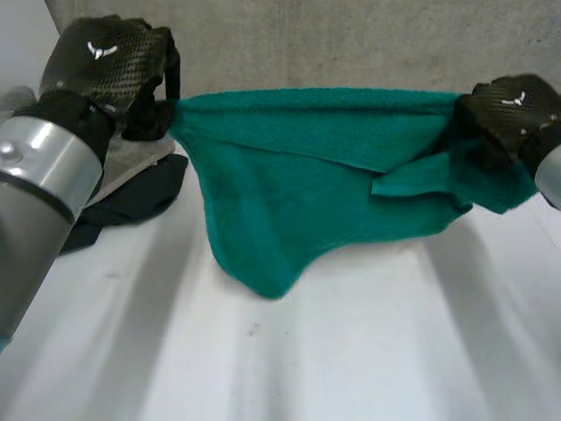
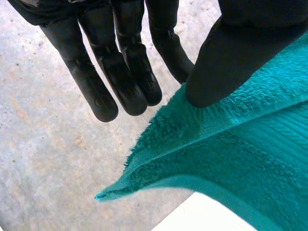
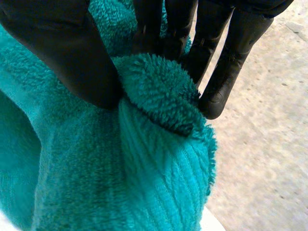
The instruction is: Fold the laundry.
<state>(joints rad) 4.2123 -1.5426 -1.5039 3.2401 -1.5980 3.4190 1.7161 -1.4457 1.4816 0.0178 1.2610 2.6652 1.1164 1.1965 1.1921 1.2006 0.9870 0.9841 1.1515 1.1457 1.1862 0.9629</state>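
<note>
A teal towel (image 1: 298,184) hangs stretched between my two hands above the white table (image 1: 351,351), its lower part sagging to a point that hangs clear of the tabletop. My left hand (image 1: 105,61) holds the towel's upper left corner. In the left wrist view its thumb (image 2: 231,57) pinches the towel (image 2: 231,159) near that corner, and the tip of the corner sticks out past the fingers (image 2: 120,82). My right hand (image 1: 508,110) grips the upper right end, where the cloth is bunched. There the thumb (image 3: 62,48) and fingers squeeze a fold of towel (image 3: 144,168).
A pile of dark clothes (image 1: 140,197) with a light grey piece (image 1: 131,162) on top lies on the table at the left, behind my left arm. A concrete wall (image 1: 351,44) stands close behind the table.
</note>
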